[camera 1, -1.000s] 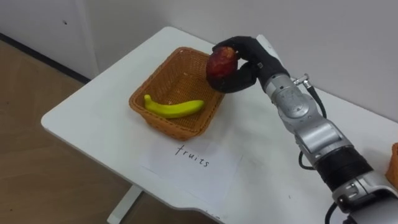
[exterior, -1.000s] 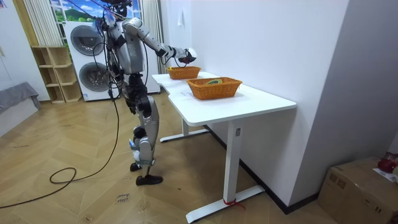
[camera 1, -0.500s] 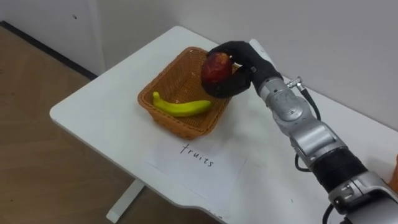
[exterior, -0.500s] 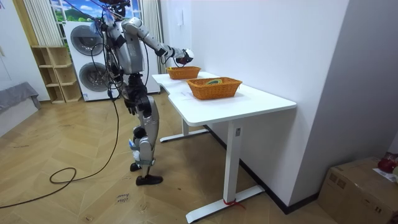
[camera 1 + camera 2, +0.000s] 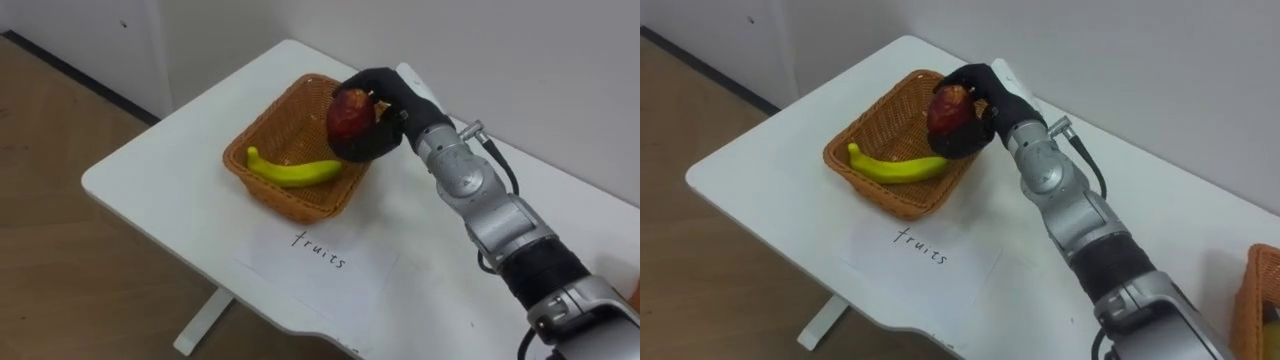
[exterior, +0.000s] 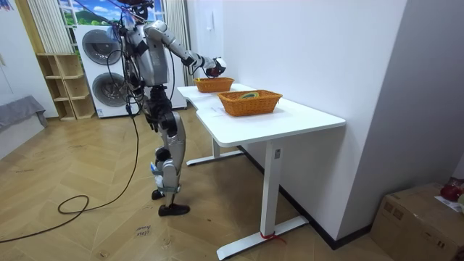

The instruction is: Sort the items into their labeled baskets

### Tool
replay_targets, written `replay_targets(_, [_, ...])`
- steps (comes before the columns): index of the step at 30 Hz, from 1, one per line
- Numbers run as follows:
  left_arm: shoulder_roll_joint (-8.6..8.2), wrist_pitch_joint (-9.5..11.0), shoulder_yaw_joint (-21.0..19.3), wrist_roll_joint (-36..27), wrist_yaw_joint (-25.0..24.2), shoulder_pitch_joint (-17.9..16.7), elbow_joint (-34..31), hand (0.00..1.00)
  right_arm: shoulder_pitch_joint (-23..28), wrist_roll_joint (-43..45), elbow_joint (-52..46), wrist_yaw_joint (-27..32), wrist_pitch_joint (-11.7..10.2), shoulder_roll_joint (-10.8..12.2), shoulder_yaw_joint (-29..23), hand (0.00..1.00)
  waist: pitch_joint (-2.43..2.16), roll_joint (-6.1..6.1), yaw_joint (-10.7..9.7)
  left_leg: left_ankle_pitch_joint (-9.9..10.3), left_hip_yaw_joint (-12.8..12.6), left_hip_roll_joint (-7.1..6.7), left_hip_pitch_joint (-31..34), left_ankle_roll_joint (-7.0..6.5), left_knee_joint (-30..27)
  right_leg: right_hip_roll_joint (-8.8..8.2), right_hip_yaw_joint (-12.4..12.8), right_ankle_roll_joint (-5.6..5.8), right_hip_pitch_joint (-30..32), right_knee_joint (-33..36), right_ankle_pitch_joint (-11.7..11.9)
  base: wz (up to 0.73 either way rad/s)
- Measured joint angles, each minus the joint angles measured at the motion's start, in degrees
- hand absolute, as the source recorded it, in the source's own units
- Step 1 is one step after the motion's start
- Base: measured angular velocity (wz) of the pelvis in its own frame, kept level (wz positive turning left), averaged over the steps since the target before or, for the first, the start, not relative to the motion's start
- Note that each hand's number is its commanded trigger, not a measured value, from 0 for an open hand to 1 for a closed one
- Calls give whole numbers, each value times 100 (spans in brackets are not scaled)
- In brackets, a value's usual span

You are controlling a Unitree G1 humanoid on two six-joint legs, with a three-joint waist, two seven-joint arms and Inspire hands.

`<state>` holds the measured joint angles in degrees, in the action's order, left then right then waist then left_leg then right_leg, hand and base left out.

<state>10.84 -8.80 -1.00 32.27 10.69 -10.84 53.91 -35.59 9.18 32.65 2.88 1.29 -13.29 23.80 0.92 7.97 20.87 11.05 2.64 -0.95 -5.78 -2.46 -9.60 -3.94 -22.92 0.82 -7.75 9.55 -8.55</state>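
The right robot hand (image 5: 393,102) has its dark fingers curled round a red apple (image 5: 349,115), which it grips from the 3 o'clock side. The apple hangs above the 2 o'clock corner of a wicker basket (image 5: 285,200), just inside the rim and clear of the basket floor.

A banana (image 5: 295,173) lies in the basket along its 6 o'clock wall, below and to the 8 o'clock side of the apple, apart from it. Just past the basket at 6 o'clock a sheet of paper (image 5: 320,265) with a handwritten word lies flat on the white table (image 5: 160,190). A second wicker basket (image 5: 1260,300) sits well apart at the table's 4 o'clock edge. The room view has the robot standing upright at the far end of the table, its right arm stretched out over the farther basket.

The step in hand looks like placing the fruit: the carry seems done and the apple is over its target. The next move likely calls for lowering the apple toward the bare floor at 12 o'clock of the banana, then letting the fingers loosen. Dropped from this height, the apple could roll or knock the rim.
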Motion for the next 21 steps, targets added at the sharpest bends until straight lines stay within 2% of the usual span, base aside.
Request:
replay_targets(4, [9,-1,0,2,0,-2,1,0,32,43,48,-3,1,14,40,100,0,-2,18,0,3,0,9,0,0,1,1,0,9,-4,0,0])
replay_targets(5, [9,-2,0,2,0,-3,1,0,57,46,47,-3,2,18,40,98,1,-3,27,0,3,0,13,0,0,1,1,0,13,-4,0,0])
replay_targets(6, [9,-2,0,3,0,-4,1,0,73,46,47,-3,2,19,40,91,1,-3,31,0,4,0,14,0,0,1,1,0,15,-3,0,0])
replay_targets(7, [9,-2,0,4,0,-4,1,0,102,46,47,-3,3,20,40,80,1,-5,41,0,5,0,17,0,1,1,1,0,17,-3,0,0])
replay_targets(8, [8,-3,0,4,0,-4,1,0,119,46,47,-6,5,22,40,63,3,-8,50,0,5,0,20,0,1,1,2,0,21,-3,0,0])
replay_targets(9, [8,-3,0,4,0,-4,1,0,124,46,47,-6,5,22,40,44,3,-10,54,0,5,0,21,0,1,1,2,0,23,-3,0,0])
replay_targets(10, [9,-4,0,6,0,-5,1,0,127,52,48,-9,7,22,40,19,2,-14,77,0,7,0,27,0,1,2,1,0,25,-3,0,0])
replay_targets(11, [9,-5,-1,8,0,-4,1,0,127,62,48,-9,7,22,40,2,1,-17,84,0,11,0,30,0,2,3,0,0,28,-3,0,0])
replay_targets(21, [9,-13,1,117,-3,-3,0,0,128,71,46,-11,7,27,40,0,0,-21,125,0,75,-6,35,0,2,1,-4,0,15,-2,0,3])
